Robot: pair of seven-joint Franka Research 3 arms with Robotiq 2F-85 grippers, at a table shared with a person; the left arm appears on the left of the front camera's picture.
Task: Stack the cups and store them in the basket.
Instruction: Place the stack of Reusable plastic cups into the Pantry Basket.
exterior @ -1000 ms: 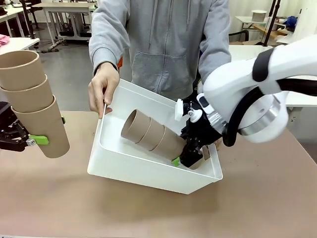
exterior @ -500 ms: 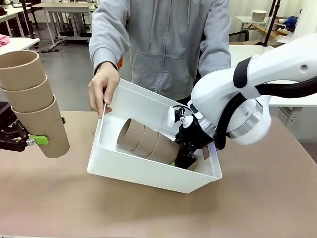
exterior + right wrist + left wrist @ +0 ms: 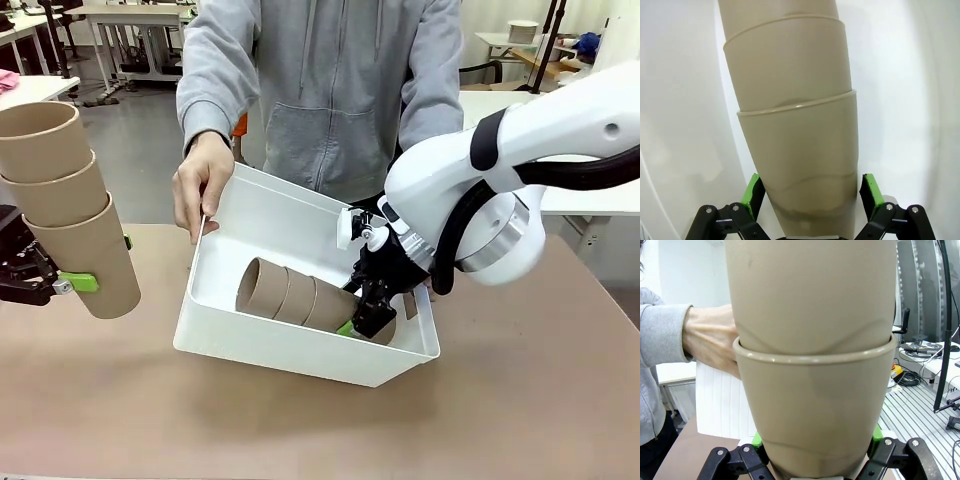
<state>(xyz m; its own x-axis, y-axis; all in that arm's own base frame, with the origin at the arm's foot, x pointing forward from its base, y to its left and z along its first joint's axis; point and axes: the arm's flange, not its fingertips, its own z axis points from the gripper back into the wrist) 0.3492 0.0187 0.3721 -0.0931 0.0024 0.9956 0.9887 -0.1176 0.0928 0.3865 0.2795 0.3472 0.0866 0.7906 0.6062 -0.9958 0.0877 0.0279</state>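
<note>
Cups nested three deep form the left stack [image 3: 70, 215], which hangs over the near left of the table [image 3: 520, 420], rims up and leaning a little. The picture edge clips part of its top rim. My left gripper [image 3: 815, 442] is clamped on the lowest cup. In its wrist view a green pad peeks out on each side of the cup's base, pressed against it, and the black finger links show below the pads. From the front, most of that gripper is cut off at the left edge.

Farther in, at mid-table, the basket [image 3: 285, 350] looks tipped toward me. I can't see how much of its bottom rests on the table. Inside it the basket stack [image 3: 285, 293], three more nested cups, lies on its side on the floor, rims to the left.

My right gripper [image 3: 812, 195] reaches down into the basket's right end, fingers spread to either side of the base cup. In the wrist view a sliver of white shows between one pad [image 3: 870, 192] and the cup. The cup wall overlaps the other pad, so I cannot tell whether that one touches.

At the basket's far-left corner a person's hand [image 3: 200, 190] grips the rim. Their other hand is hidden behind my right arm [image 3: 500, 200].
</note>
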